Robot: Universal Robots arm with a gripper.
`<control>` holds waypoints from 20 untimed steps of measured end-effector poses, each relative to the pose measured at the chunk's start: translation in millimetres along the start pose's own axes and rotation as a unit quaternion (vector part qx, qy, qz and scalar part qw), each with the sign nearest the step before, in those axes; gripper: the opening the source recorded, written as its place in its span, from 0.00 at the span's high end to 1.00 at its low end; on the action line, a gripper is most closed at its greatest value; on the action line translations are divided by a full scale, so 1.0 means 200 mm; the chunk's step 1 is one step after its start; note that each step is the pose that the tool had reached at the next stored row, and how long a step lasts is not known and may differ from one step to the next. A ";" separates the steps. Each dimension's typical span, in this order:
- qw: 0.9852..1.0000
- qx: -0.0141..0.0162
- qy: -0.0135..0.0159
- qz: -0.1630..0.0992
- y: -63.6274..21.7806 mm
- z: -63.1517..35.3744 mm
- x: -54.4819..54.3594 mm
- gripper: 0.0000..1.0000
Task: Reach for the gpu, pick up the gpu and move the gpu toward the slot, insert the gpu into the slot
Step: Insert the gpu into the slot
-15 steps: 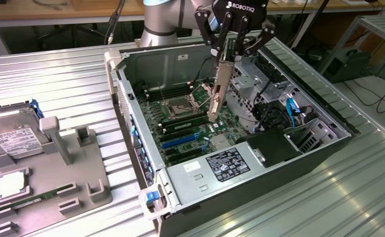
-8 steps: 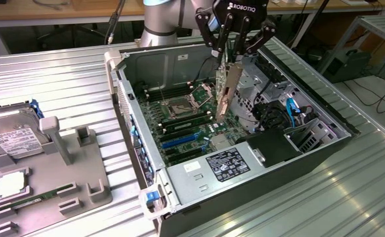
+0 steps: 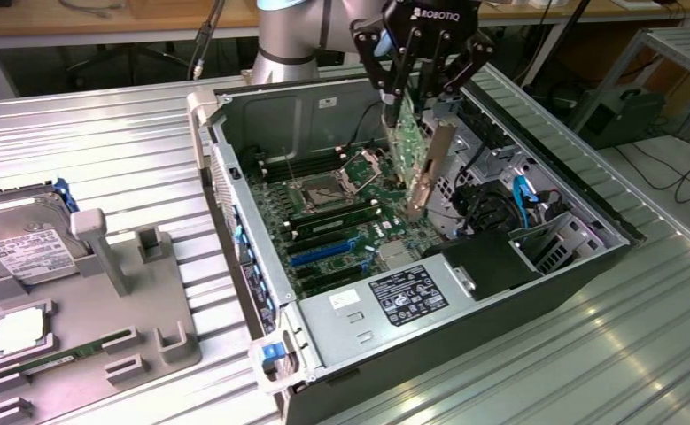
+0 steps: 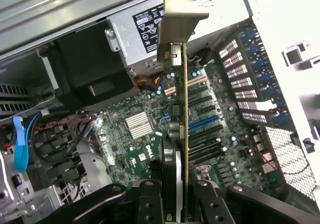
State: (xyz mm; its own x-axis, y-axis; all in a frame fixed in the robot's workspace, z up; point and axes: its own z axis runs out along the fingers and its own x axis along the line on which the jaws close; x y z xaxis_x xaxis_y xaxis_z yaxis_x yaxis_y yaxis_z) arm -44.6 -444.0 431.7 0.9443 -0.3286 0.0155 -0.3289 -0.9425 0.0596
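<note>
**Card aloft, slot not yet met**

The hand (image 3: 414, 93) is clenched on the upper edge of the gpu (image 3: 408, 146). The card hangs upright inside the open case (image 3: 309, 111), clear above the motherboard (image 3: 375, 232), and its metal bracket (image 3: 437, 164) runs down one end. The slot (image 3: 321, 255), a blue strip on the board, lies toward the exterior view's left of the card and apart from it, so this reads as the carrying step, with insertion not begun.

To do it well:
- Keep the card plumb and its lower edge parallel to the slot.
- Point the bracket at the case wall where it seats.
- Bring the card squarely over the slot before lowering it.
- Lower it straight, so neither end of the connector catches first.
- Stay wide of the cables (image 3: 522, 199) beside the board.

The wrist view shows the card edge-on, just beside a blue strip. From that angle I cannot tell whether the two are truly in line, so alignment is worth checking
</note>
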 end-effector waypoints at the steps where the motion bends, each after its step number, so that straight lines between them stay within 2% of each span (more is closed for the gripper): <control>1: 1.000 0.000 0.000 -0.008 0.000 0.000 0.00 0.72; 4: 0.999 0.001 0.003 -0.043 0.000 0.002 0.00 0.72; 9: 0.996 0.002 0.006 -0.094 0.000 0.004 0.00 0.72; 11: 0.993 0.002 0.007 -0.122 0.000 0.004 0.00 0.72; 15: 0.988 0.003 0.009 -0.157 0.000 0.006 0.00 0.72; 17: 0.985 0.003 0.010 -0.175 0.000 0.006 0.00 0.72; 20: 0.979 0.003 0.012 -0.202 0.000 0.007 0.00 0.72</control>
State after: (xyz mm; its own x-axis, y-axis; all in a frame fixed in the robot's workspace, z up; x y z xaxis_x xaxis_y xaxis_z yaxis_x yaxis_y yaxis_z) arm -44.6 -444.0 430.3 0.9972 0.0732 0.0155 0.0722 -0.9956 0.0594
